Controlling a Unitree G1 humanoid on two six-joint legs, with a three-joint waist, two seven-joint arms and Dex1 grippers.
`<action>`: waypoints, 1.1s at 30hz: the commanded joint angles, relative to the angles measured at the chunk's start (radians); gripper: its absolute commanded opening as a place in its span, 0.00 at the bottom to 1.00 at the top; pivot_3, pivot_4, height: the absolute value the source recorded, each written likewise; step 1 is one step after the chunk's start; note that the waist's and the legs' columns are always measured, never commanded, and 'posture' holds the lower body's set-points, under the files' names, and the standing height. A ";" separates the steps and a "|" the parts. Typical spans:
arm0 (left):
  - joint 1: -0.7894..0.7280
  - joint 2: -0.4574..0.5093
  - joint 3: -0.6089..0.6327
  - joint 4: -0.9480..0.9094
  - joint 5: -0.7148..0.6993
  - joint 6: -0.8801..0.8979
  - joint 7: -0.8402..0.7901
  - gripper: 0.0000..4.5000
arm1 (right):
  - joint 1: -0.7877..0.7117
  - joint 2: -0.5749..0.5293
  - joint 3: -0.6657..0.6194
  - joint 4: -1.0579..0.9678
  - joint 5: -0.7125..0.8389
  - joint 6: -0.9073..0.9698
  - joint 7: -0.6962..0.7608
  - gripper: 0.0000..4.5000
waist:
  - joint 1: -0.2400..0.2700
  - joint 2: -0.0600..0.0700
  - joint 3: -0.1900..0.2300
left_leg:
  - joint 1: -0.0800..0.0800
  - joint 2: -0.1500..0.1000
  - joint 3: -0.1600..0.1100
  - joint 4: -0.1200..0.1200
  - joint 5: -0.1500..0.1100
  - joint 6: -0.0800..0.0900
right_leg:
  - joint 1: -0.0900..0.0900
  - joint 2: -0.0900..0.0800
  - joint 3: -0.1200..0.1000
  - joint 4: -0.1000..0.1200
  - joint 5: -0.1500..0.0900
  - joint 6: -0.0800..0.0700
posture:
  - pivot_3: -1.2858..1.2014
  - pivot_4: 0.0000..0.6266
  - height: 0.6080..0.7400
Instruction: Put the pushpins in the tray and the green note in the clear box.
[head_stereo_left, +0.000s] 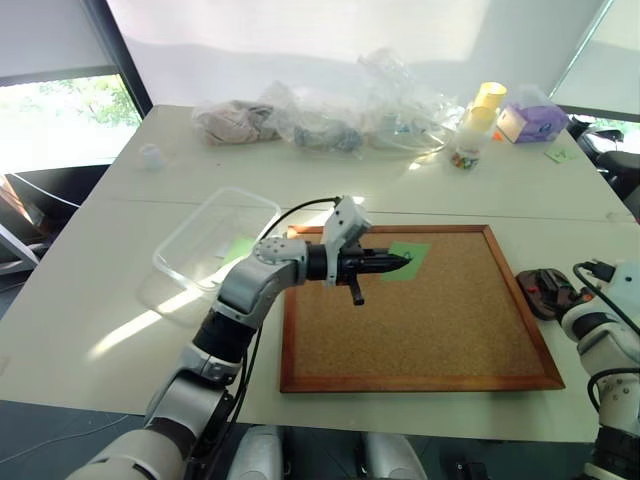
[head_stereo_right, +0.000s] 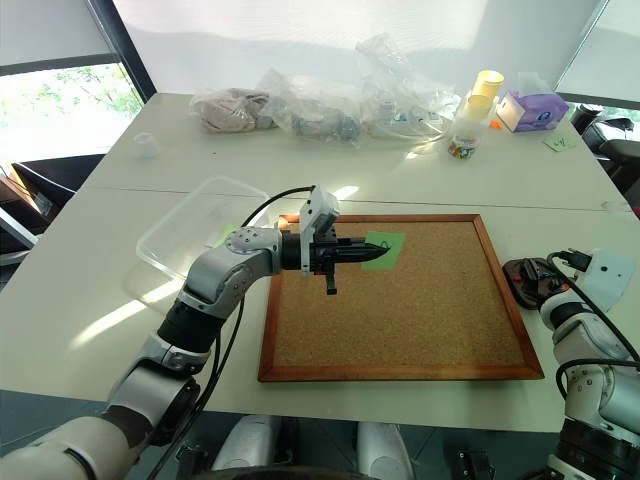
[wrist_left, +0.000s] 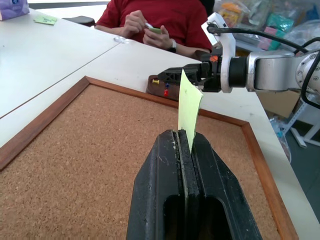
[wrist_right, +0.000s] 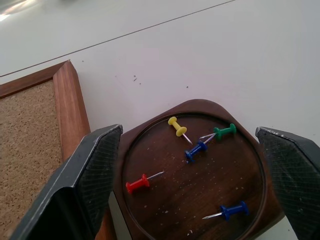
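Observation:
My left gripper (head_stereo_left: 403, 262) is shut on the green note (head_stereo_left: 414, 256) and holds it well above the far part of the cork board. In the left wrist view the green note (wrist_left: 189, 107) stands upright, pinched between the closed fingers (wrist_left: 165, 165). My right gripper (wrist_right: 189, 135) hangs open above the dark brown tray (wrist_right: 200, 185), one finger on each side of it. Several pushpins lie in the tray, among them a yellow one (wrist_right: 176, 125), a red one (wrist_right: 136, 185) and a blue one (wrist_right: 232, 210). The tray (head_stereo_left: 540, 290) sits right of the board. The clear box (head_stereo_left: 215, 235) lies left of the board.
The wood-framed cork board (head_stereo_left: 420, 330) takes up the table's middle. A plain pale-green paper (head_stereo_left: 238, 248) shows through the box. Soft plastic bags (head_stereo_left: 320, 125), a yellow-capped bottle (head_stereo_left: 478, 125) and a purple tissue box (head_stereo_left: 530, 122) line the far edge. A person in red (wrist_left: 155, 20) sits beyond.

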 joint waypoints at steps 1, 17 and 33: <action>-0.020 0.004 0.003 -0.042 -0.008 -0.010 -0.013 0.00 | -0.012 0.012 -0.055 -0.028 0.043 -0.001 -0.006 0.99 | 0.000 0.000 0.000 | 0.000 0.000 0.000 0.000 0.000 0.000 | 0.000 0.000 0.000 0.000 0.000 0.000 | 0.52 0.24 1.00; 0.054 0.111 0.219 -0.361 0.070 0.071 0.366 0.00 | 0.023 -0.065 0.149 -0.400 0.132 -0.063 0.247 0.99 | -0.002 0.000 0.001 | 0.001 0.002 -0.002 0.000 0.000 0.000 | 0.000 0.002 0.000 0.001 0.000 0.000 | 0.52 0.24 1.00; 0.058 0.228 0.459 -0.419 0.071 0.549 0.696 0.00 | -0.014 -0.276 0.333 -0.610 0.569 0.153 0.496 0.99 | 0.003 -0.004 0.003 | 0.001 0.001 -0.003 0.000 0.000 0.001 | 0.001 0.000 -0.001 0.000 0.000 0.000 | 0.52 0.24 1.00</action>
